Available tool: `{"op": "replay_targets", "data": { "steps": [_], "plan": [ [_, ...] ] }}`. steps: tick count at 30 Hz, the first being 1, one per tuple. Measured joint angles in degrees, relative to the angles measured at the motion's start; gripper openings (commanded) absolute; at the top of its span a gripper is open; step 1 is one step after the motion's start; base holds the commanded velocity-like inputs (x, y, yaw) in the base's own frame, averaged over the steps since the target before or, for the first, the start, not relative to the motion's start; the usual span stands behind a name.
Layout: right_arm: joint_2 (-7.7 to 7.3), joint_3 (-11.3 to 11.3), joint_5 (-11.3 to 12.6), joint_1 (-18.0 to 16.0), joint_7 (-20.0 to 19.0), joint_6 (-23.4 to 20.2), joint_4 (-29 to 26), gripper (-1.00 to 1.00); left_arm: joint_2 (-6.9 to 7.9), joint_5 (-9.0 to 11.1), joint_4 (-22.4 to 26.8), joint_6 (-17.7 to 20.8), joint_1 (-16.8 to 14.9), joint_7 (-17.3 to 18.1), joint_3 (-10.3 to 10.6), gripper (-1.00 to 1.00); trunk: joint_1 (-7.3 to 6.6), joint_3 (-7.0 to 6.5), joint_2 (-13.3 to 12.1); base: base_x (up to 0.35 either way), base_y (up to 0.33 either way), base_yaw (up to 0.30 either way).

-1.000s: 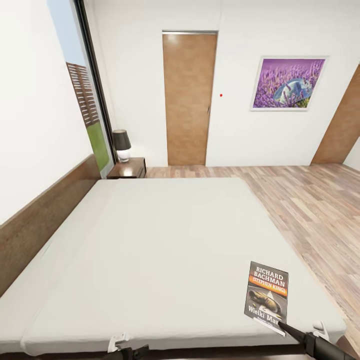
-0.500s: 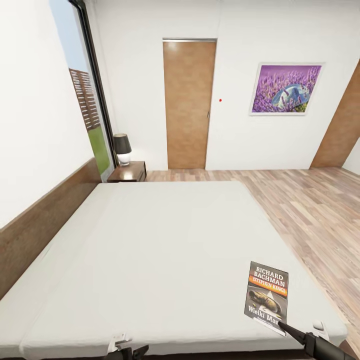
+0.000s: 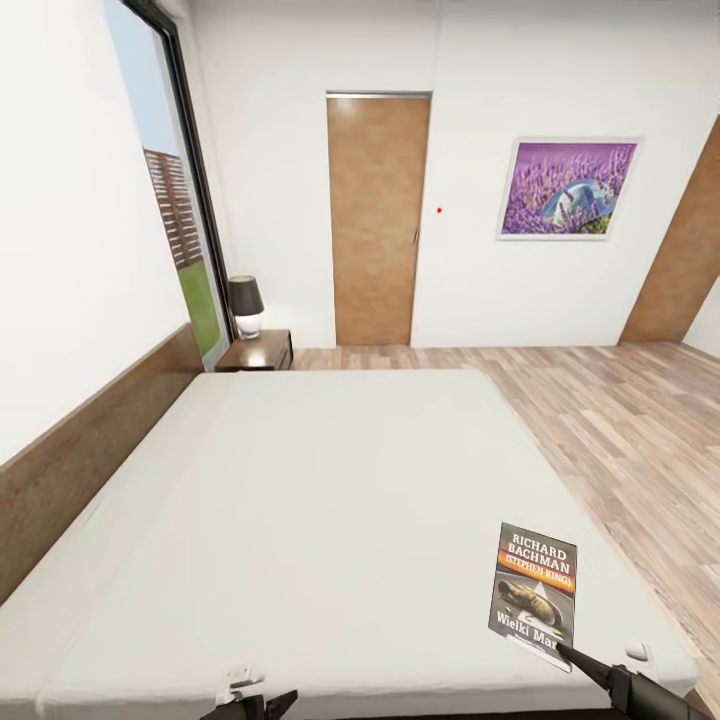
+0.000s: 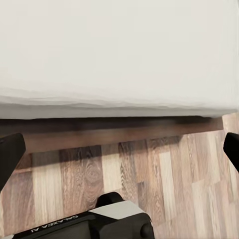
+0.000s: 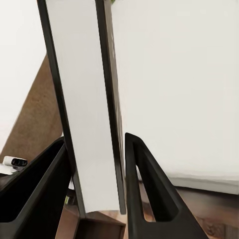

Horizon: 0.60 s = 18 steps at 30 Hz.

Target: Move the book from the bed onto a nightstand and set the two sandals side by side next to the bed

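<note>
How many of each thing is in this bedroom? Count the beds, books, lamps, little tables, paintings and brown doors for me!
bed: 1
book: 1
lamp: 1
nightstand: 1
painting: 1
brown doors: 2, one in the middle of the far wall, one partly showing at the right edge
Total: 7

Big low bed (image 3: 300,500) with pale mattress, dark wood frame, headboard along the left, book (image 3: 535,592) held in my right gripper at its near right corner, wood-plank floor (image 3: 620,420) running right and far
</note>
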State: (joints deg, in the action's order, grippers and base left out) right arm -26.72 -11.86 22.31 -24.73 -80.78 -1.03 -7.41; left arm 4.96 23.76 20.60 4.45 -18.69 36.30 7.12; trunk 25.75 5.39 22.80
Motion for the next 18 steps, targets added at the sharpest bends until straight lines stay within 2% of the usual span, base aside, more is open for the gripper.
{"op": "replay_targets", "data": {
  "steps": [18],
  "plan": [
    [0.00, 0.00, 0.00, 0.00, -0.01, 0.00, 0.00, -1.00, 0.00, 0.00, 0.00, 0.00, 0.00, 0.00, 0.01, 1.00, 0.00, -1.65, -0.01, 0.000, 0.000, 0.000]
  ]
}}
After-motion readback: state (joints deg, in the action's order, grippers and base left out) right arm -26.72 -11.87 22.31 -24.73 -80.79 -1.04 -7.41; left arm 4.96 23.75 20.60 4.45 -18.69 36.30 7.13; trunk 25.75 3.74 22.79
